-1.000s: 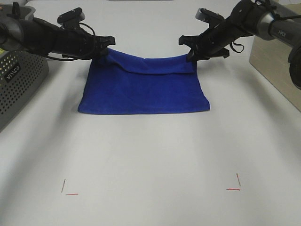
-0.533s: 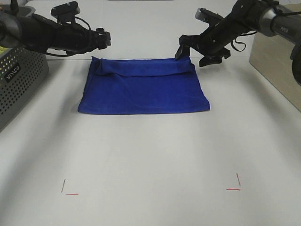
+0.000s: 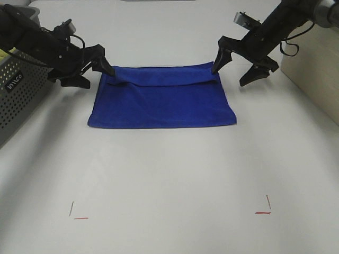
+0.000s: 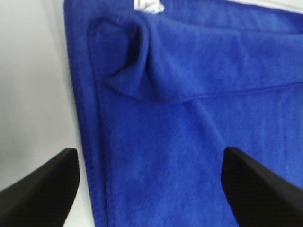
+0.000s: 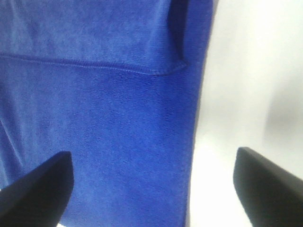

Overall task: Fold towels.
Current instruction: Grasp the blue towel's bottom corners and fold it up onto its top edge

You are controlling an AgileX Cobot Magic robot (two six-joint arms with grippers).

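exterior high view. the blue towel (image 3: 161, 100) lies flat on the white bench (image 3: 169, 174), in the far half, with a narrow band of cloth doubled over along its far edge. my left gripper (image 3: 95, 76) sits at the towel's far left corner and my right gripper (image 3: 229, 76) at its far right corner. both have their jaws spread wide and hold nothing. a grey perforated basket (image 3: 21, 95) stands at the left edge of the bench and a pale box (image 3: 312, 69) at the right. two red corner marks (image 3: 77, 214) are drawn on the near part of the bench, well apart from the towel.

left wrist view. the left gripper (image 4: 147, 189) is open, its two black fingers (image 4: 42, 189) far apart. one is over the bench (image 4: 28, 71) just beside the towel's side edge, the other over the towel (image 4: 189, 142) itself. the doubled-over band ends in a puckered, rounded corner, and a small white tag (image 4: 147, 5) shows at the edge beyond it. whether the fingertips touch the cloth, i cannot tell.

right wrist view. the right gripper (image 5: 151, 189) is open as well. one of its fingers (image 5: 33, 189) is over the towel (image 5: 94, 118), the other over the bare bench (image 5: 246, 71). the towel's side edge runs between them, and the hem of the doubled-over band crosses the cloth and ends close to that edge.
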